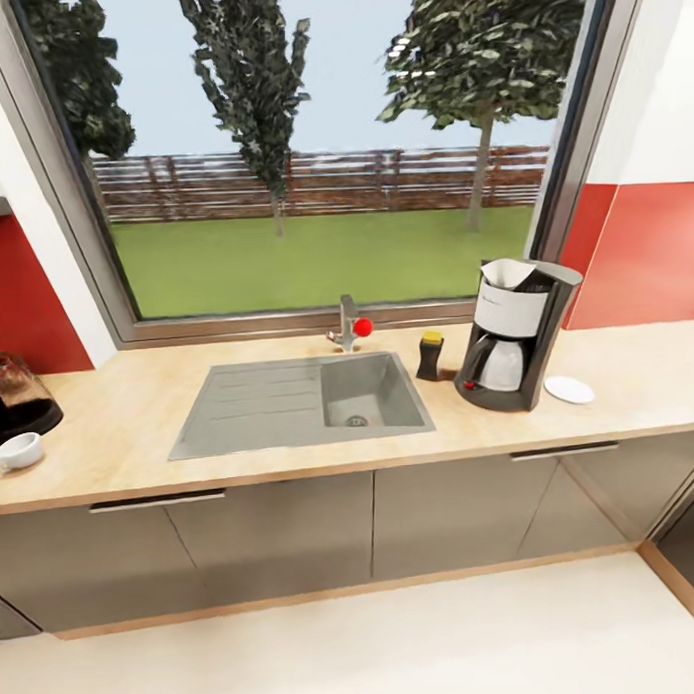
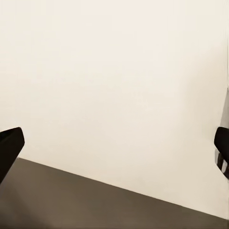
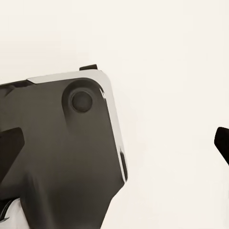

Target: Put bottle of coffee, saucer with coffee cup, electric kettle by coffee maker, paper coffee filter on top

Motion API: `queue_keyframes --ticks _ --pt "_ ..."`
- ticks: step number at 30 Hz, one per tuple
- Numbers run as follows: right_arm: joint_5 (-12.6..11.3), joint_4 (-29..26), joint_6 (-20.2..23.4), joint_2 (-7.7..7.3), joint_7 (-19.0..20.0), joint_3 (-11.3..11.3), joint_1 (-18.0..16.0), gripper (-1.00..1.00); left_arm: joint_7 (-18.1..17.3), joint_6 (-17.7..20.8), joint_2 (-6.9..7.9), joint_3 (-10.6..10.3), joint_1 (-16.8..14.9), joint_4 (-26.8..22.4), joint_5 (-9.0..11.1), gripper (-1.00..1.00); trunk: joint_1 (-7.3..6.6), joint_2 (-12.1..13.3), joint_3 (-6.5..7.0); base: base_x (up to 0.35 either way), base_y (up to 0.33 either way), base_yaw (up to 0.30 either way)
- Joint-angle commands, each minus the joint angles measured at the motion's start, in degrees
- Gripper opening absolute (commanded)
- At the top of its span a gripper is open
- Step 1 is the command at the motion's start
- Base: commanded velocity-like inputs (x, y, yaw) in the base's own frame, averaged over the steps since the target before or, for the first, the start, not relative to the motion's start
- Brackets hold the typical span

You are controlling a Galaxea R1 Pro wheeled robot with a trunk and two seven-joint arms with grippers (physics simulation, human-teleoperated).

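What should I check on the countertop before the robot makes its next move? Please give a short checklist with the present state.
1. Coffee maker on the countertop: ok.
2. Paper filter on top of the coffee maker: ok.
3. Bottle of coffee beside the coffee maker: ok.
4. Saucer beside the coffee maker: ok.
5. Coffee cup on the saucer: not ok, it sits far away at the counter's other end.
6. Electric kettle next to the coffee maker: not ok, it stands by the cup.

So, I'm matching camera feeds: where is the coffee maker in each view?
Head view: coffee maker on the countertop, right of the sink.
Left wrist view: looks at pale floor.
Right wrist view: pale floor beside a dark robot part.
Shared landmark: the pale floor.
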Motion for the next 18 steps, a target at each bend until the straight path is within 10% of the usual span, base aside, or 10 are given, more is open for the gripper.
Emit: queue_keyframes --ticks 1,18 --pt "-0.24 0.00 -0.15 0.01 0.02 -0.11 -0.04 1.00 -0.12 0.41 -0.09 -0.50 0.01 -0.14 0.48 1.00 0.03 -0.11 -0.17 0.000 0.000 0.240" --pt "-0.23 -0.03 -0.10 0.01 0.01 -0.10 -0.07 1.00 -5.79 0.41 -0.26 -0.59 0.05 -0.23 0.40 1.00 0.03 -0.11 -1.04 0.000 0.000 0.242"
